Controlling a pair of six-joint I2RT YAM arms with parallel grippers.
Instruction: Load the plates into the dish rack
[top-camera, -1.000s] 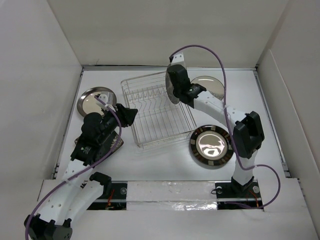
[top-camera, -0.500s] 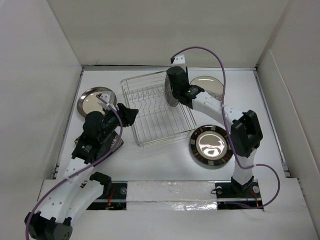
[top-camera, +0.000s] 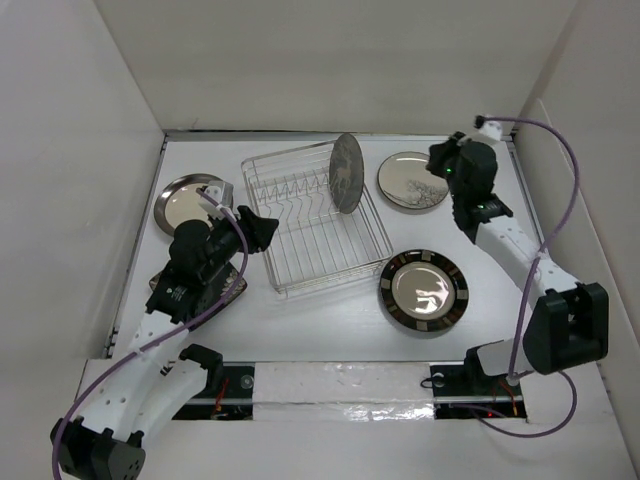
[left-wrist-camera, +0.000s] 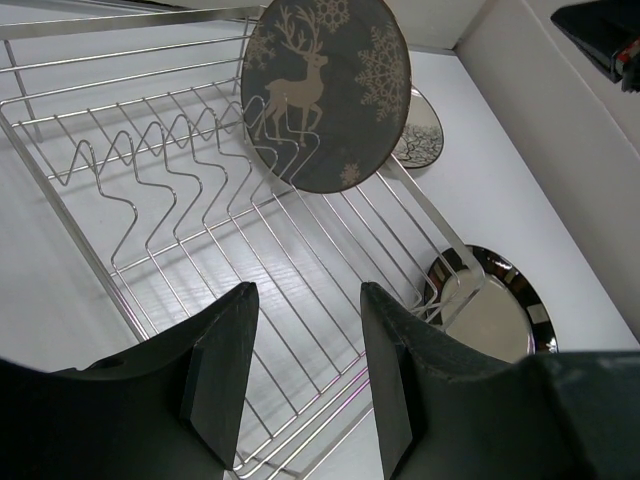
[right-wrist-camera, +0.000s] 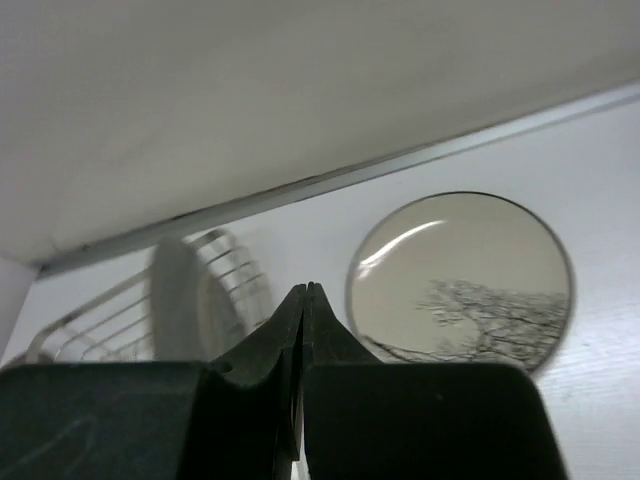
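A reindeer plate (top-camera: 346, 172) stands on edge at the far right end of the dish rack (top-camera: 318, 242), with the left gripper (left-wrist-camera: 305, 335) gaping empty at its left edge and the right gripper (right-wrist-camera: 303, 298) clenched on nothing beyond its right.

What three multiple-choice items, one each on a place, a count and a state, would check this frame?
1. Where is the beige plate relative to the rack? A inside it; B flat on the table to its right; C under it.
2. How many plates stand in the rack? A none; B one; C three.
3. The right gripper is: A open; B shut on a plate; C shut, empty.

1 B: the beige plate lies flat beside the rack.
2 B: only the reindeer plate stands in it.
3 C: the fingers meet with nothing between them.
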